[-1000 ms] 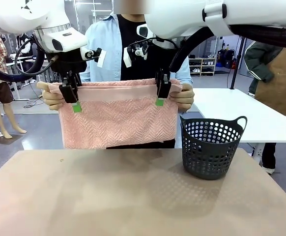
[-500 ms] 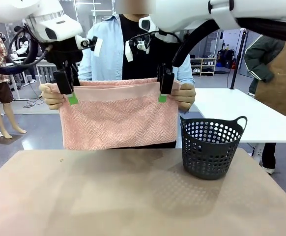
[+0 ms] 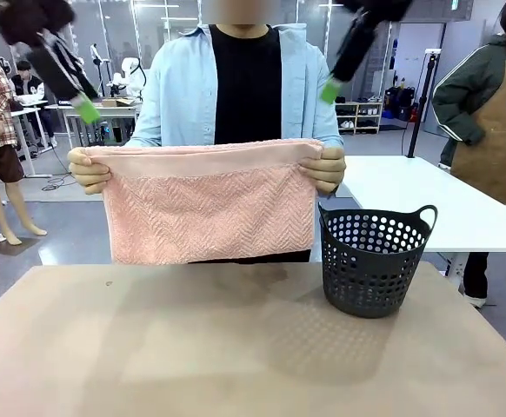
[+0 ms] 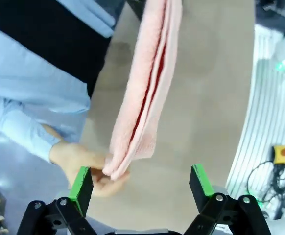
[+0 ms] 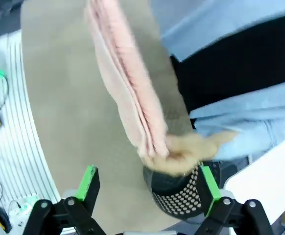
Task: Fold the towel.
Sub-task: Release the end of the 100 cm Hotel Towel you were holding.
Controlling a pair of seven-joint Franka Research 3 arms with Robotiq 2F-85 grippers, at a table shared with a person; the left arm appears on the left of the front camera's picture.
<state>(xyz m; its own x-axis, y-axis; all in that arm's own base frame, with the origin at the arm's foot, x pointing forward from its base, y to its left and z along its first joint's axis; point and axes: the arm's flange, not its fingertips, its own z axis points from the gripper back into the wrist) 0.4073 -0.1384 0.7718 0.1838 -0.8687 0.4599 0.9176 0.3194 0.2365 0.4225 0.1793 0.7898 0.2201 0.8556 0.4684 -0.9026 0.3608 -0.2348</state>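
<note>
Towel look: salmon-pink terry towel (image 3: 209, 208) with a herringbone weave and a smooth plain band along the top edge. It is folded double and hangs flat as a wide rectangle facing the robot.
Towel layers: from the left wrist the towel (image 4: 145, 88) shows edge-on, several layers stacked with a dark slit between them. From the right wrist the towel (image 5: 125, 78) shows the same stacked edge, blurred.
Towel place: held up in the air at the far side of the tan table (image 3: 236, 356), top corners level. The lower edge hangs about at the table's far edge; touching or not, cannot tell.
Holder: person in a light-blue open shirt (image 3: 175, 87) stands behind it. One hand (image 3: 90, 169) pinches the top corner away from the basket; the other hand (image 3: 327, 168) pinches the corner on the basket side.
Left arm: left gripper (image 3: 83, 104) is high, above and outward of the towel's corner, tilted, blurred and well apart from the cloth. In its own wrist view the left gripper (image 4: 140, 180) is released, green pads spread wide, grasping nothing.
Right arm: right gripper (image 3: 331, 87) is high above the other corner, tilted and blurred, clear of the towel. In its own wrist view the right gripper (image 5: 147, 180) is released too, pads wide apart.
Basket: dark grey perforated plastic basket (image 3: 375, 261) with two handles stands on the table, just beside the towel's lower corner.
</note>
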